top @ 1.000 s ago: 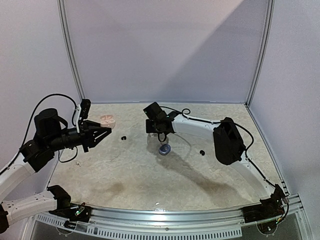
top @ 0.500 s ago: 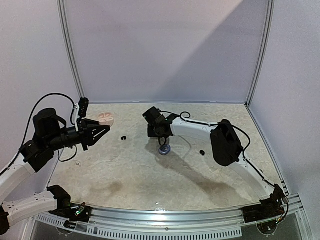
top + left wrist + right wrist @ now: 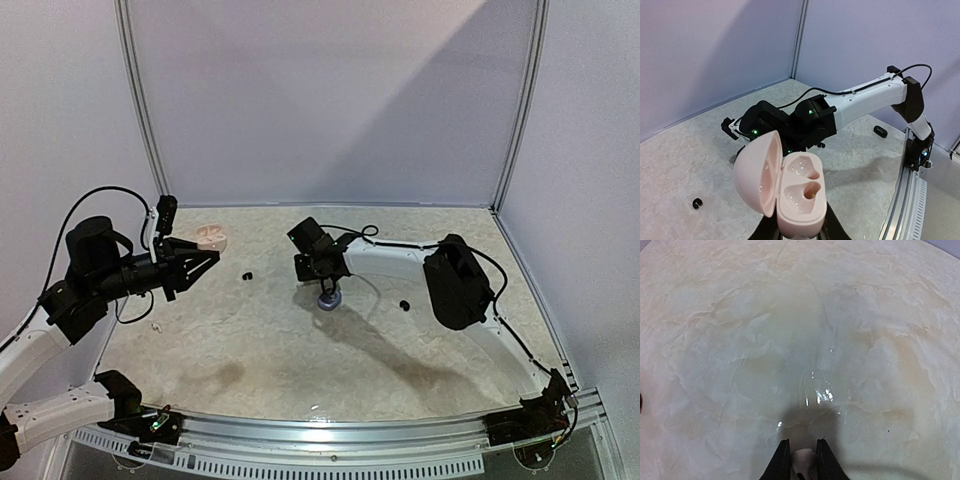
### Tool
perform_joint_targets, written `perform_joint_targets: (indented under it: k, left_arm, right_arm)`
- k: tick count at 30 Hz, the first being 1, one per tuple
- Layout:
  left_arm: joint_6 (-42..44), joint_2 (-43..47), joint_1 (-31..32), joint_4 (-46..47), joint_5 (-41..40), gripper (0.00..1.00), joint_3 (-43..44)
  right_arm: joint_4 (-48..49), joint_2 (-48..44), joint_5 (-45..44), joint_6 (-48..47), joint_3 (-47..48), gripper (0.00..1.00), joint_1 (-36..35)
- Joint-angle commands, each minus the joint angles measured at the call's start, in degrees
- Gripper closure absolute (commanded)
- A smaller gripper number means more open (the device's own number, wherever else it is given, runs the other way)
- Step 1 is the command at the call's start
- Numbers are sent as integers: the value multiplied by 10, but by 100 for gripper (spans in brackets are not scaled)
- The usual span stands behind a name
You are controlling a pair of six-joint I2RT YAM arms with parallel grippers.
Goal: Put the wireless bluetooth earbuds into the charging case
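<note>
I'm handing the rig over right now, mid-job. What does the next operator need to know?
Left gripper: shut on the pink case, raised, lid open, both sockets empty.
Right gripper: down at the table, closed around a small pale item, probably a bud, not certain.
Black earbuds lie loose, one left of it, one right.
Done: nothing seated.
Left: seat the buds.

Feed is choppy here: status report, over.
Left gripper holding open pink case, wells empty. Right gripper pinching small pale item at table. Two black earbuds loose, nothing blocking.
</note>
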State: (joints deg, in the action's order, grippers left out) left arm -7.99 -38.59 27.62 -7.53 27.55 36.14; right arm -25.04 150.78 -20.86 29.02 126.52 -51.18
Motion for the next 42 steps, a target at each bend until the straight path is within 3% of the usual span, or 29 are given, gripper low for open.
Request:
perform_joint_targets:
  k: [1,10,15,24,33,36,42]
  left_arm:
    - [8,6,-7,-6,-3,100,2]
    - [14,12,-9,-10,-3,100,3]
    - [16,15,-8,-10,-4,100,1]
    - [21,17,-9,-11,-4,100,-1]
    - [23,18,-10,-13,-3,100,-1]
    - [24,16,-10,-11,-1,100,-2]
    - [25,15,-10,-11,0,100,-1]
  right_arm:
    - [-20,-34,57,-12,-55,86,-20]
    - [-9,-125,107,0,-179,84,-50]
    - [-35,-148,118,11,-204,82,-84]
    - [-92,-153,108,5,-202,79,-123]
    - [-114,-173,120,-7,-195,66,-134]
    - [-129,-178,146,-50,-156,56,-128]
    - [-196,-157,130,-92,-96,51,-105]
